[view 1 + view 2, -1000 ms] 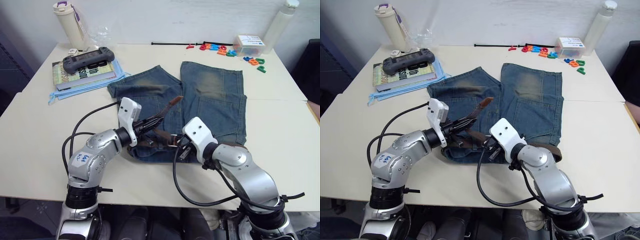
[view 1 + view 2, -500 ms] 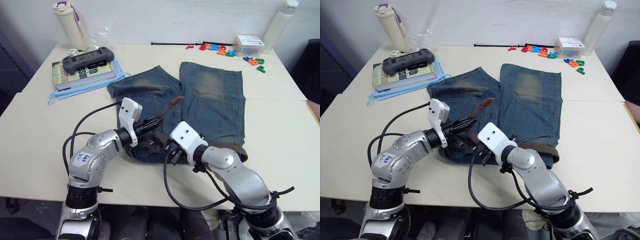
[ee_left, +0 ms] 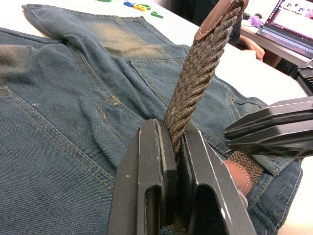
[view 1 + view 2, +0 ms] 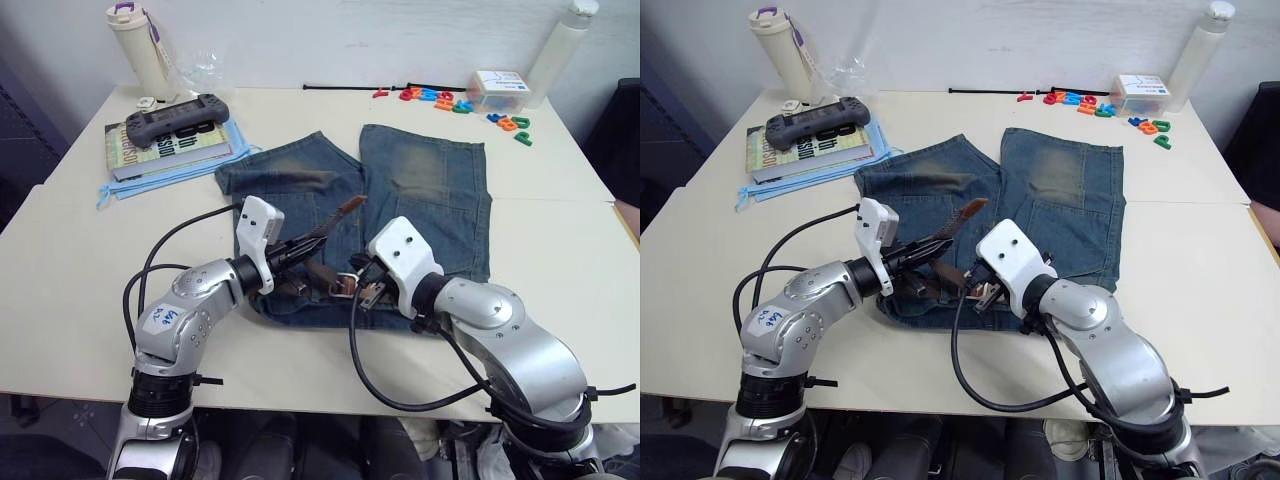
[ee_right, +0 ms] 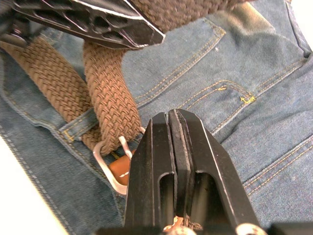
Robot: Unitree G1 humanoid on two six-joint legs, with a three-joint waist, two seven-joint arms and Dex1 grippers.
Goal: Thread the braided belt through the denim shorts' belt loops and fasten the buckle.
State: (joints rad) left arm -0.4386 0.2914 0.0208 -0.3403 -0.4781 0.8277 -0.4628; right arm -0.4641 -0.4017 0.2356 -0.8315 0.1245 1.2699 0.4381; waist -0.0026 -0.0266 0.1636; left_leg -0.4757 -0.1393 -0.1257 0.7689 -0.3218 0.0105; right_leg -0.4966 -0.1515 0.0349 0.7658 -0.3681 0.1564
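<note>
Right pincer point(image 5: 172, 120) has risen a little; jaws pressed together, empty, tip just beside the buckle. Left pincer point(image 3: 172, 137) still clamps the braided belt point(image 3: 195, 78), tail raised over the denim shorts point(image 4: 420, 190). Buckle unfastened; fastening looks imminent.

Silver arms w/ black joints & cables, white wrist housings, black claws; blue-ink sticker on left arm point(image 4: 165, 318).
</note>
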